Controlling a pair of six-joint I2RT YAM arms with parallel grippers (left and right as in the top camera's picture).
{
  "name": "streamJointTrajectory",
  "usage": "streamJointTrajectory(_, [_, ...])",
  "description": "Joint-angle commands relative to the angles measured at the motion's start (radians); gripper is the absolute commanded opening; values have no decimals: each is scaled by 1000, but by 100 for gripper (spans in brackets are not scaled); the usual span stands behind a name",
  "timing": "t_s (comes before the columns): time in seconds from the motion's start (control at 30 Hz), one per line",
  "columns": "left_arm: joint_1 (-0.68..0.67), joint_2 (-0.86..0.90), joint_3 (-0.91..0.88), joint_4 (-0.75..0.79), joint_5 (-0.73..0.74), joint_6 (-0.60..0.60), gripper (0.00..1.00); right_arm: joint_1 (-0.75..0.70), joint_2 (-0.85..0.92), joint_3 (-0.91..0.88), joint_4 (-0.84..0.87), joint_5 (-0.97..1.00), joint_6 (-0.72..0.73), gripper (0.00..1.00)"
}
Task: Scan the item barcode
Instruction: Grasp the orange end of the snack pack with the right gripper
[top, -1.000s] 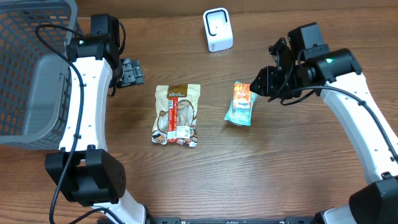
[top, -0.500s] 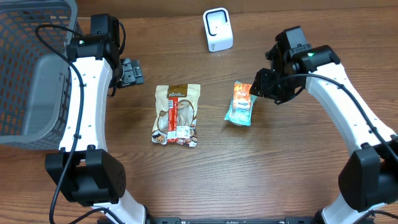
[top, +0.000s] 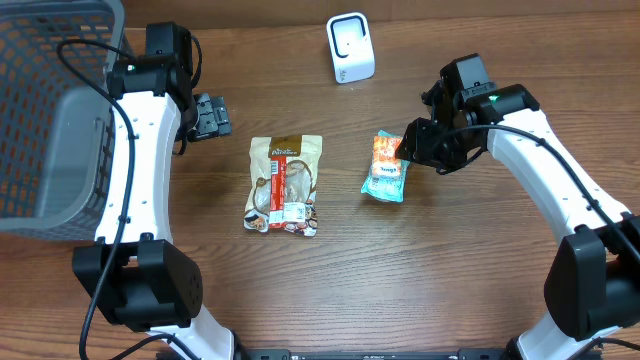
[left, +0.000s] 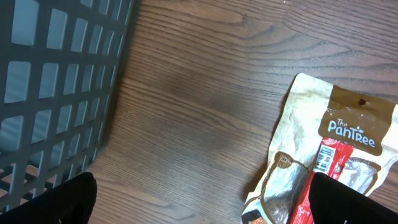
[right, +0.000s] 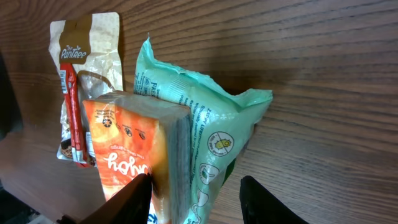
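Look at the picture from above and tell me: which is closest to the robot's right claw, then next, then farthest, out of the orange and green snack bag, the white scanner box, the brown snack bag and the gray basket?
From the right gripper:
1. Orange and green snack bag, right at the fingertips.
2. White scanner box, toward the table's back edge.
3. Brown snack bag, mid-table, a bit farther than the scanner.
4. Gray basket, far across on the left side.

Glossy plastic snack pouch (right: 186, 143); matt wood-grain table (right: 323, 74); plastic basket (left: 56, 93).
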Motion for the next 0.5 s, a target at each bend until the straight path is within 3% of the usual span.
streamJointTrajectory(0.0, [-7,-2,15,0,-14,0,100,5,-2,-6,7,-24,4,47])
streamJointTrajectory(0.13, [-7,-2,15,1,-14,0,100,5,-2,-6,6,-31,5,41])
streamJointTrajectory(0.47, [-7,-2,15,1,-14,0,100,5,-2,-6,9,-87,4,43])
